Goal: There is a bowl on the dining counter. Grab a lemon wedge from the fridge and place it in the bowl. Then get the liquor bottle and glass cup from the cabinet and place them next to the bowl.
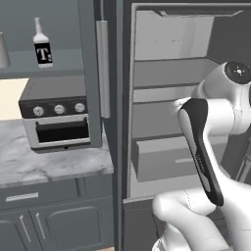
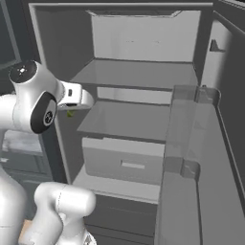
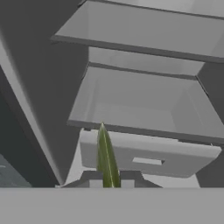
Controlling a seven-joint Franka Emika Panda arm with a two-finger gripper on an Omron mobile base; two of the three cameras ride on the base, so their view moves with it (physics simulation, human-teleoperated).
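Tool [image 3: 109, 177] is clamped on the lemon wedge [image 3: 106, 155], held in front of the open fridge [image 2: 139, 76], outside its shelves. First step is half done; next it must carry the wedge to the bowl.

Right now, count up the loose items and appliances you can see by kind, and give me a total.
Bottle: 1
Glass cup: 1
Lemon wedge, held in the pincer: 1
Toaster oven: 1
Fridge, door open: 1
Total: 5
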